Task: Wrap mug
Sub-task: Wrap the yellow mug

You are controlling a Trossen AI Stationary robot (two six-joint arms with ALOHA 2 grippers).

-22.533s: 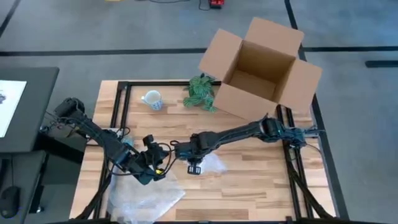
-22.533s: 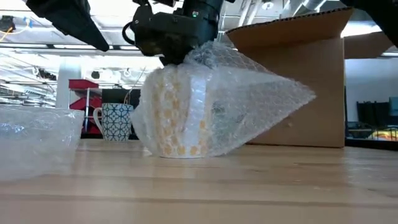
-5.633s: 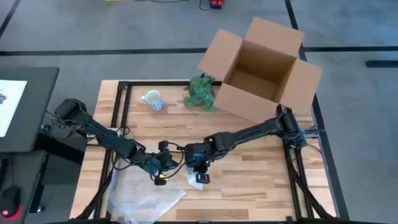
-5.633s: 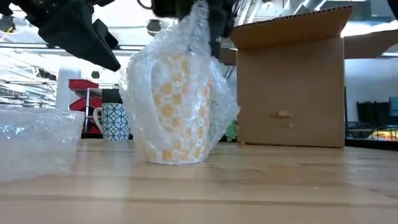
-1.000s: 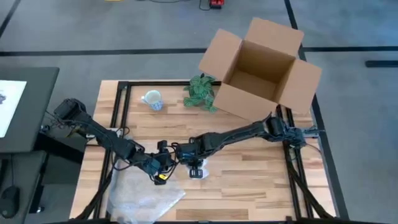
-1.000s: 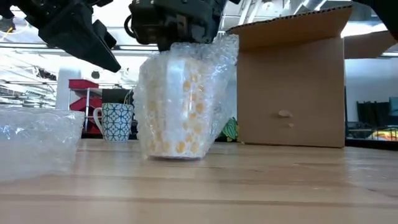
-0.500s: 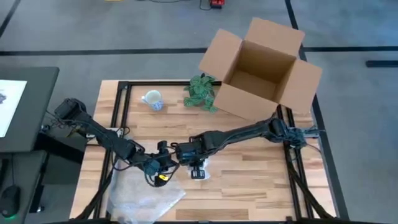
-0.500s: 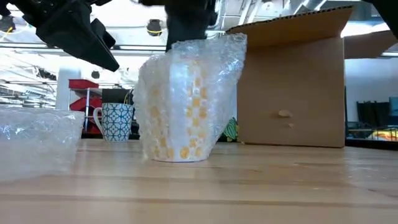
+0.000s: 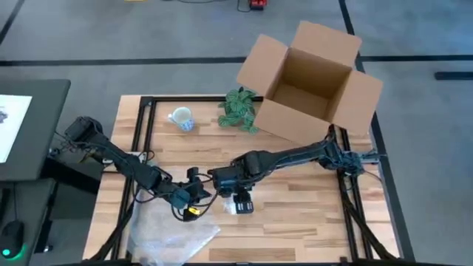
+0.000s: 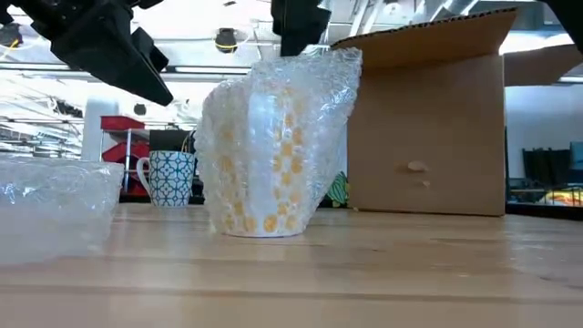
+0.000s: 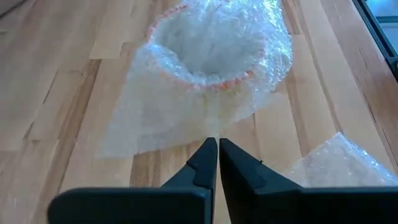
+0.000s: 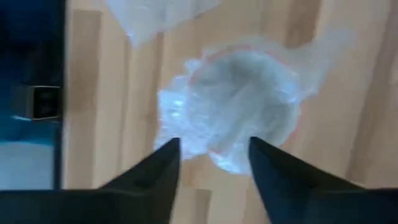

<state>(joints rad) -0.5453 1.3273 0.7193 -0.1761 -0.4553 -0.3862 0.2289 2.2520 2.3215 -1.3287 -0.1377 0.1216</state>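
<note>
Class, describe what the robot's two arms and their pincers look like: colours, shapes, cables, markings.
Both arms are slim, black and jointed, with dark cables looped along them. The left pincer has two flat, dark, tapered fingers; a small yellow mark shows near it from above. The right pincer has matching dark, wedge-shaped fingers.

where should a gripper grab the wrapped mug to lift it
Judging by its pose, from straight above. The wrapped mug stands upright on the table, mouth up, with loose bubble wrap bunched at the top. Closing on that gathered wrap or across the rim looks safest. The right gripper hovers open over it already; the left gripper, shut, is beside it.
</note>
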